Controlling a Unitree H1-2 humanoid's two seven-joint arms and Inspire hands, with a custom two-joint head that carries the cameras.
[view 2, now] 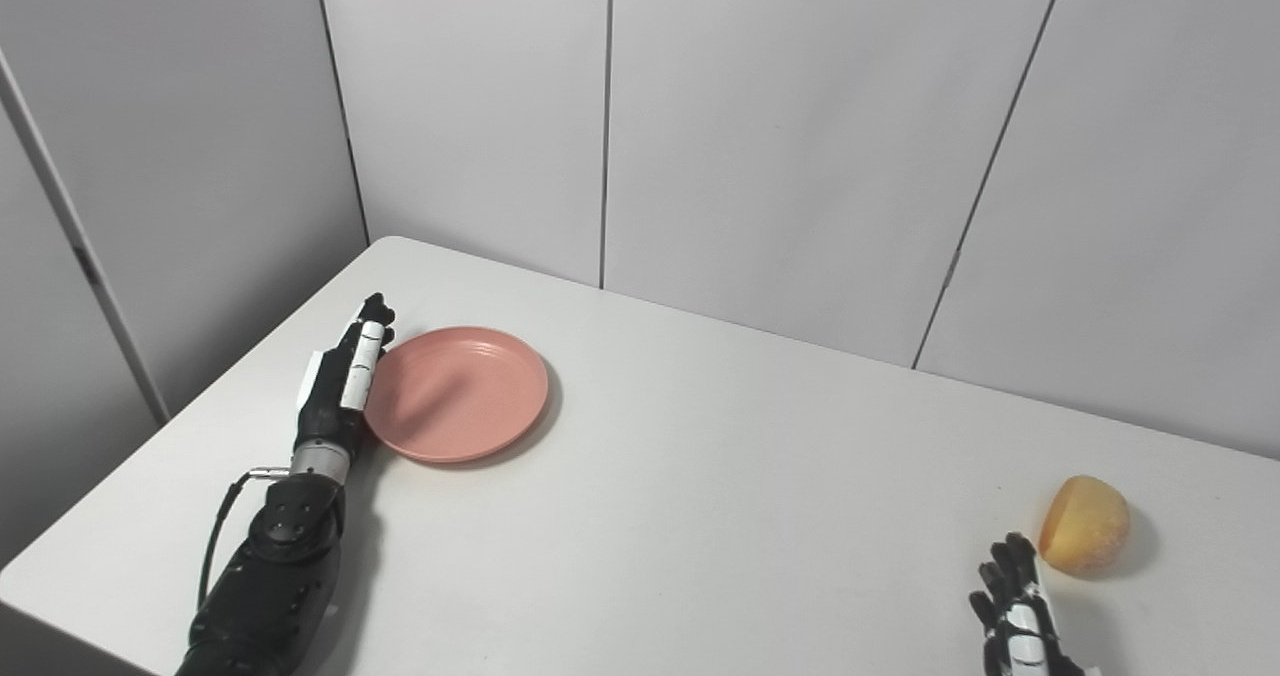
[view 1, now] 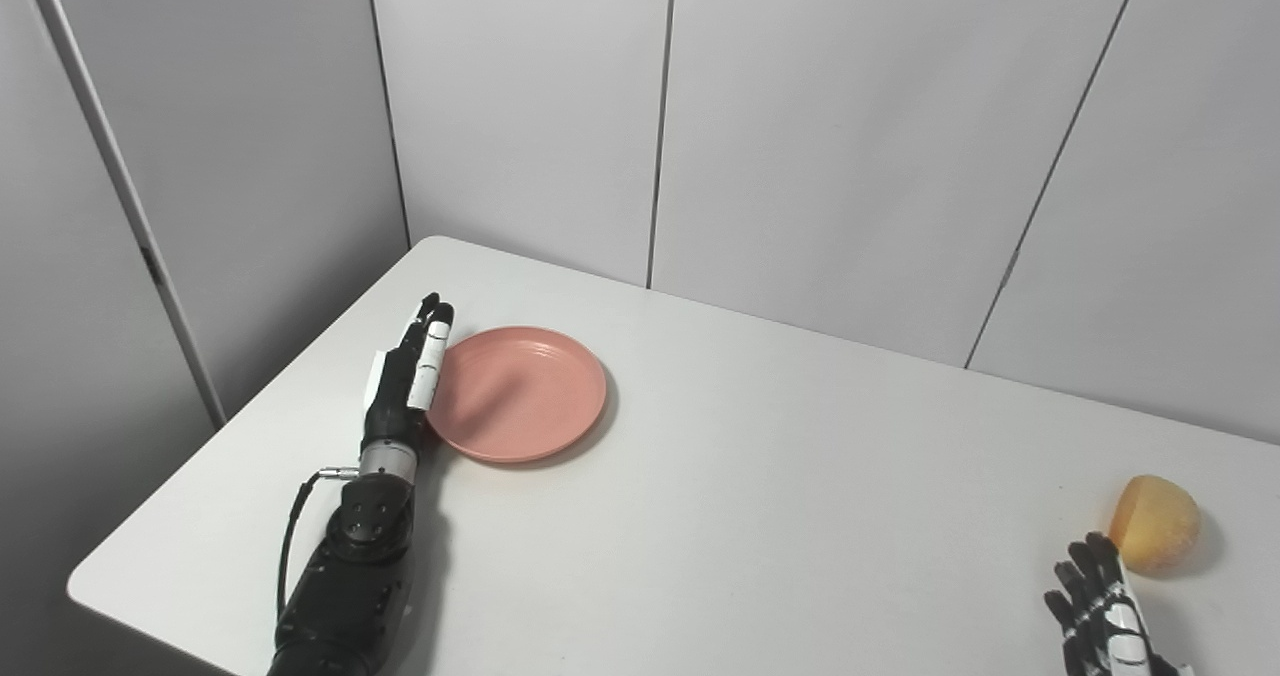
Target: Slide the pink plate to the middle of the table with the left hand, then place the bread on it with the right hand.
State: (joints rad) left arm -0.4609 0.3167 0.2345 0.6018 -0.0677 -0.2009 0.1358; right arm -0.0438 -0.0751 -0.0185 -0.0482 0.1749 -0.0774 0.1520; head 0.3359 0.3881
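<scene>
A round pink plate (view 1: 520, 391) lies on the left part of the white table (view 1: 760, 476). My left hand (view 1: 410, 371) stands edge-on against the plate's left rim, fingers straight and together, pointing away from me, holding nothing. A golden bread roll (view 1: 1155, 523) sits near the table's right edge. The fingers and part of the back of my right hand (view 1: 1100, 606) show at the bottom right, just short of the roll and left of it, spread apart and empty.
Grey wall panels (view 1: 800, 126) close off the back and left of the table. The table's rounded left corner (view 1: 85, 586) lies close to my left forearm (view 1: 350, 576).
</scene>
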